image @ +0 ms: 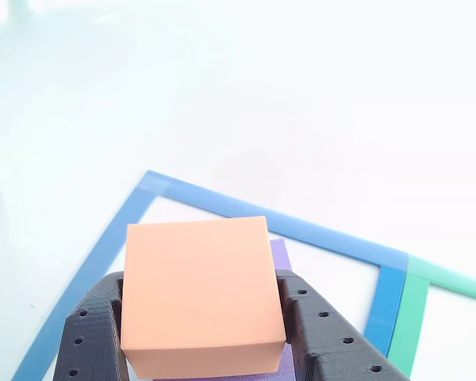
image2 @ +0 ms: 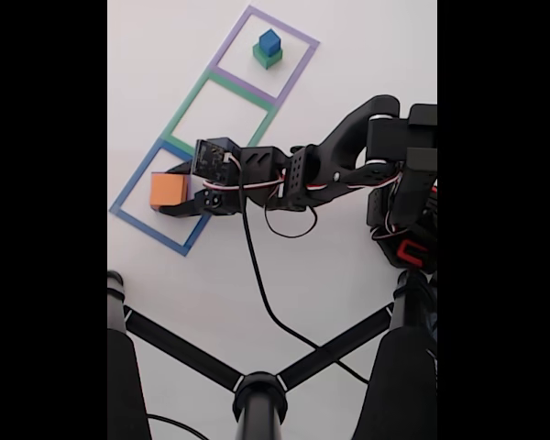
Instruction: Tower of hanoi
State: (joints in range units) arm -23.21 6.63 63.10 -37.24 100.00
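Gripper holds the orange block over the purple block, inside the blue taped square.

In the other view the gripper (image: 202,333) has its two dark fingers (image: 91,333) pressed against the left and right sides of the orange block (image: 197,294), jaws closed onto it. A sliver of the purple block (image: 282,258) shows beneath and behind the orange one; whether the two touch I cannot tell. Both sit within the blue taped square (image: 103,246), with green tape (image: 412,309) adjoining on the right. In the fixed view the arm (image2: 321,170) reaches left across the white table (image2: 348,73). The blue cube (image2: 269,41) sits on the green cube (image2: 267,58) inside the purple taped square (image2: 298,69), well apart from the gripper.
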